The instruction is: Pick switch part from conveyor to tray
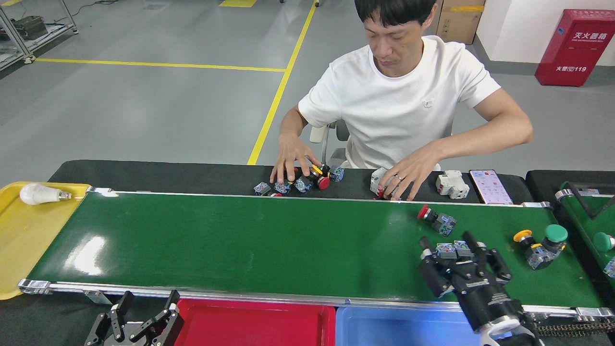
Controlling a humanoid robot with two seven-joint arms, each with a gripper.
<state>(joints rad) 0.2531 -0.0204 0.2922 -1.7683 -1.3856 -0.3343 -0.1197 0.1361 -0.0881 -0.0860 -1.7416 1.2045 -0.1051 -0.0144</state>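
Nearest me sit the red tray (254, 324) and blue tray (399, 327), below the conveyor (240, 240). My left pincer (144, 312) idles spread at the bottom edge, far from any part. My right pincer (454, 252) is spread over the switch pair (451, 249), fingers straddling them; whether it touches, I can't tell. The pair lies directly beneath, long axes pointing toward me. Just beyond lies a red switch (437, 221); across the worktop (168, 175), a person's hand (290, 161) sorts more.
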